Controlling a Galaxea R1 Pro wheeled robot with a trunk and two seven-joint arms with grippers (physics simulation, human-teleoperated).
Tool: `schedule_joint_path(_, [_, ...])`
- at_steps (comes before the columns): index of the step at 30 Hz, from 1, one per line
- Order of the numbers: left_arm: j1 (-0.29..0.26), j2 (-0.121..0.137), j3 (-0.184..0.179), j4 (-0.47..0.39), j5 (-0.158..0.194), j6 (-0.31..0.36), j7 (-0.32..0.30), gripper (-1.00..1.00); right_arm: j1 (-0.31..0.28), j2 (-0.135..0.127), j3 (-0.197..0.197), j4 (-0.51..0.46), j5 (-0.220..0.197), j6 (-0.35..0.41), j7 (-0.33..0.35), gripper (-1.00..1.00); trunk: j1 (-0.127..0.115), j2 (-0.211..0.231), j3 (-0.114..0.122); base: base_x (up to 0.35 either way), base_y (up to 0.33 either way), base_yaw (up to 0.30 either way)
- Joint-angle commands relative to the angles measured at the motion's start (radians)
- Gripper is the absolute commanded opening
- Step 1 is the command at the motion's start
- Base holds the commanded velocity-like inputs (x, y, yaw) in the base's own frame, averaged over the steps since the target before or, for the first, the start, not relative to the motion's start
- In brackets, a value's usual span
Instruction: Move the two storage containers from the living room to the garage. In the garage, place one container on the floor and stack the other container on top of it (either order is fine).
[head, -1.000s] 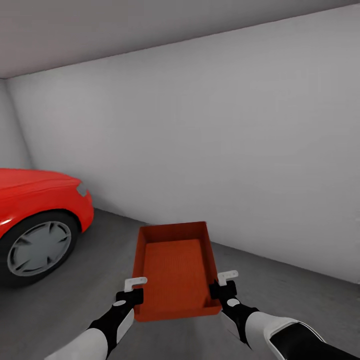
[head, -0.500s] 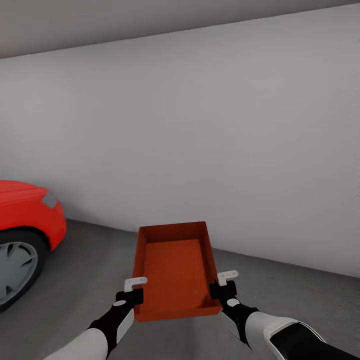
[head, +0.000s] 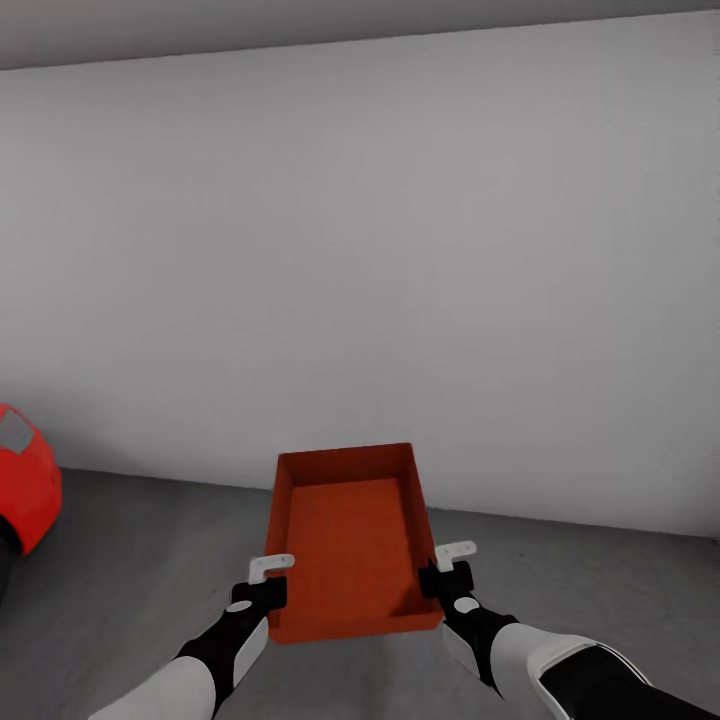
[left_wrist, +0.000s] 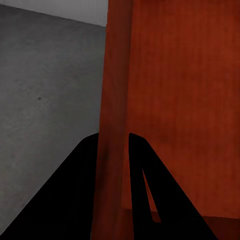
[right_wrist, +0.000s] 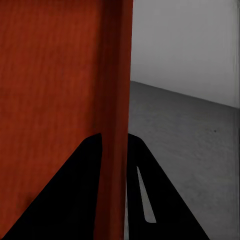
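bin: storage container (head: 350, 540) held up in front of robot, over the floor (head: 150, 560), near white wall (head: 400, 250)
L gripper (head: 262, 580): pinching bin's left wall
R gripper (head: 448, 568): pinching right wall
car (head: 25, 480): red, far left edge

The storage container (head: 350, 540) looks like matt red-orange plastic with a finely ribbed, faintly grainy inner face. The floor (head: 150, 560) is rough, matt grey concrete with small dark specks. The wall (head: 400, 250) is smooth, flat white with no sheen. The car (head: 25, 480) has glossy red paint. The gripper fingers (left_wrist: 80, 190) look matt black
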Motion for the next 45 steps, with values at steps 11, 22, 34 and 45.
schedule_joint_path(11, [0.001,0.063,0.009,0.004,0.000,-0.004,0.005,-1.00,-0.003,0.001,-0.057,-0.064,-0.025,-0.058,-0.075,-1.00,0.001,-0.002,-0.002,0.317,0.166,-0.269])
schedule_joint_path(22, [0.001,0.064,0.009,0.004,-0.001,-0.005,0.005,-1.00,-0.003,0.001,-0.057,-0.064,-0.026,-0.059,-0.076,-1.00,0.001,-0.002,-0.002,0.321,0.022,-0.043])
schedule_joint_path(34, [-0.001,0.005,0.014,0.003,-0.006,-0.006,0.004,-1.00,-0.001,0.003,0.174,-0.014,-0.161,-0.003,0.001,-1.00,0.001,-0.002,-0.002,0.027,0.000,0.000])
schedule_joint_path(45, [-0.001,0.005,0.022,0.002,-0.006,-0.006,0.005,-1.00,-0.001,0.002,0.181,-0.039,-0.155,0.024,0.001,-1.00,0.001,-0.002,-0.009,0.000,0.000,0.061])
